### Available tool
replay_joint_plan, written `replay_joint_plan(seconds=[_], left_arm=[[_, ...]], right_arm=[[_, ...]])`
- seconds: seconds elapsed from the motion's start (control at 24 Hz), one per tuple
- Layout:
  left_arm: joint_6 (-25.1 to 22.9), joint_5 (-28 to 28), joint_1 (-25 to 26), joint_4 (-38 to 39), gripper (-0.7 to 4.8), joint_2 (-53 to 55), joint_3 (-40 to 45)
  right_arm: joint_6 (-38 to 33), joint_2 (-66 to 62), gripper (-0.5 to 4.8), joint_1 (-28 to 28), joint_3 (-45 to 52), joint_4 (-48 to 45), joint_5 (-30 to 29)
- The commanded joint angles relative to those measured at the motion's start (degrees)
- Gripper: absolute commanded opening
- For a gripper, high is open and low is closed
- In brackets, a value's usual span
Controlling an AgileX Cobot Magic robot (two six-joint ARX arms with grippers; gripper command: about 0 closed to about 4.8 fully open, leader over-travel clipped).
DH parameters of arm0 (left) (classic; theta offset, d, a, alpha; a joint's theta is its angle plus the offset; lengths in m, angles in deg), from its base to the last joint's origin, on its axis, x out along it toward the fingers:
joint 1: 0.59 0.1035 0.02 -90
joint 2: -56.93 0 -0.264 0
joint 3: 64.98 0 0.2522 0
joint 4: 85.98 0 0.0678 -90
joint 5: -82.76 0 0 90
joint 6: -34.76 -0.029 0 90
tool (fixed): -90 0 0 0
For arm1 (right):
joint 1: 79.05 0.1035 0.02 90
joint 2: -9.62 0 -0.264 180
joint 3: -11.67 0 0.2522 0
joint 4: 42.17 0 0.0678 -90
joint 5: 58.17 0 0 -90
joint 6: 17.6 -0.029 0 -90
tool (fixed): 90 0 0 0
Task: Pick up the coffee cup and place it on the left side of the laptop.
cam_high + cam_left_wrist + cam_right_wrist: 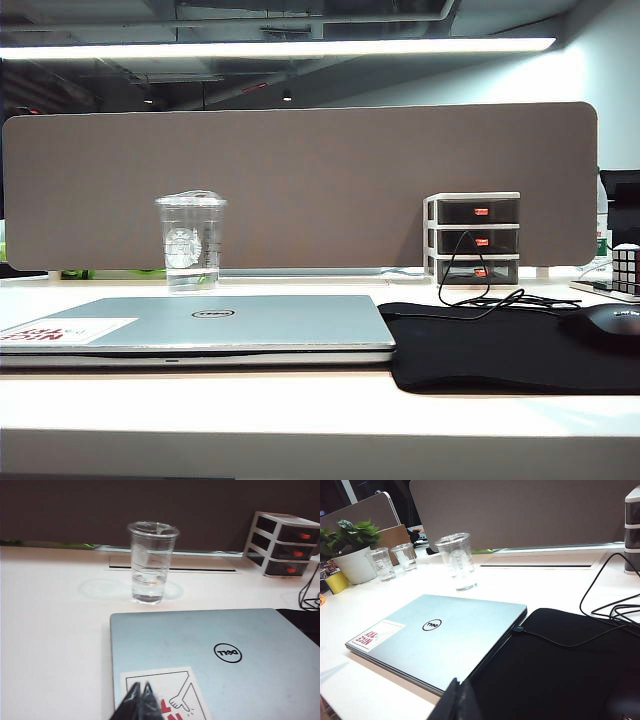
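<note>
Cup [191,241] is standing upper left in the exterior view, behind the laptop [200,322], untouched. Left gripper [140,701] and right gripper [460,700] are hanging closed over the desk's near edge; reaching comes next, needing opened jaws.

**Open lane to the cup, clutter on the right**

The left gripper [140,705], fingers together, hangs over the closed silver Dell laptop [220,655]. Bare white table [55,630] lies wide open left of the laptop. The tall clear plastic coffee cup [150,562] stands alone behind it, brown partition panel [300,185] close behind. Rightward, the black mouse pad [560,670], looping black cable [605,605] and stacked drawer unit [472,238] crowd the right gripper [460,702], which is closed and empty.
</note>
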Motion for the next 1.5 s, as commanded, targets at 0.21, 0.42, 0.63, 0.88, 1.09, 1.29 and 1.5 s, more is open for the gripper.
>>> replay_joint_plan(seconds=[0.21, 0.42, 0.63, 0.88, 1.09, 1.29, 1.5], left_arm=[[4.9, 8.5, 0.1, -4.1, 0.58, 0.0, -0.3], [5.2, 15.7, 0.1, -7.4, 0.58, 0.0, -0.3], [13.3, 12.0, 0.1, -8.7, 0.91, 0.0, -0.3], [15.5, 13.1, 0.1, -12.5, 0.94, 0.0, -0.3], [22.6, 8.8, 0.1, -16.6, 0.95, 0.0, -1.0], [17.0, 4.3, 0.1, -13.6, 0.94, 1.0, -7.3], [10.7, 3.8, 0.1, -15.4, 1.71, 17.0, -15.9]], right_arm=[[-0.2, 0.1, -0.01, 0.0, 0.4, -0.5, -0.3], [-0.2, 0.1, -0.01, 0.0, 0.4, -0.5, -0.9], [-0.2, 0.1, -0.01, 0.0, 0.4, 0.2, -2.9], [-0.2, 0.1, -0.01, 0.0, 0.4, 1.2, -2.9], [-0.3, 0.1, -0.01, 0.0, 0.4, 2.6, -2.9], [-0.2, 0.1, -0.01, 0.0, 0.4, 2.7, -2.9], [-0.2, 0.1, -0.01, 0.0, 0.4, 2.7, -2.9]])
